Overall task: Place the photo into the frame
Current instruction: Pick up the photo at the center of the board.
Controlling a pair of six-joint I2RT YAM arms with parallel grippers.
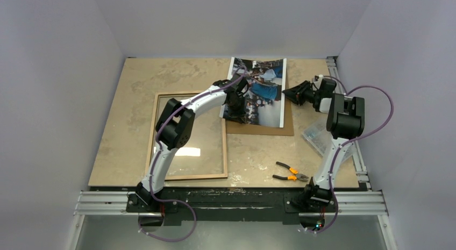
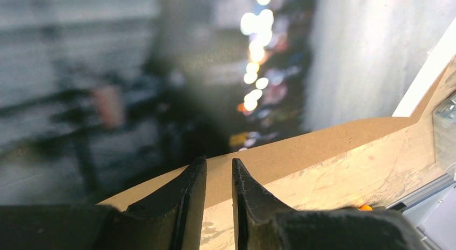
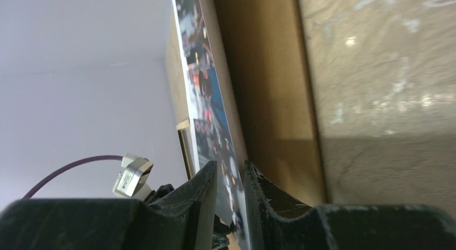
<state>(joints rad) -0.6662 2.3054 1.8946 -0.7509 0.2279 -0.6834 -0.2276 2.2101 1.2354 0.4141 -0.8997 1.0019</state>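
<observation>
The photo [image 1: 263,88], a colour street print, lies face up on the table's far side. In the left wrist view the photo [image 2: 161,88] is a dark blur. The frame [image 1: 152,131] lies at the left with its wood-coloured back up. My right gripper [image 1: 287,93] is at the print's right edge. In its own view the right gripper [image 3: 230,166] is closing on the photo [image 3: 207,94], whose sheet passes between the fingers. My left gripper [image 1: 235,102] is over the print's left side. Seen from its wrist, the left gripper [image 2: 219,163] shows a narrow gap. The print's edge ends right at its tips, so a pinch is unclear.
A brown backing board [image 1: 261,129] lies under the photo, its edge jutting out toward me. Orange-handled pliers [image 1: 289,172] rest near the table's front edge, right of centre. A clear plastic box [image 1: 317,134] sits beside the right arm.
</observation>
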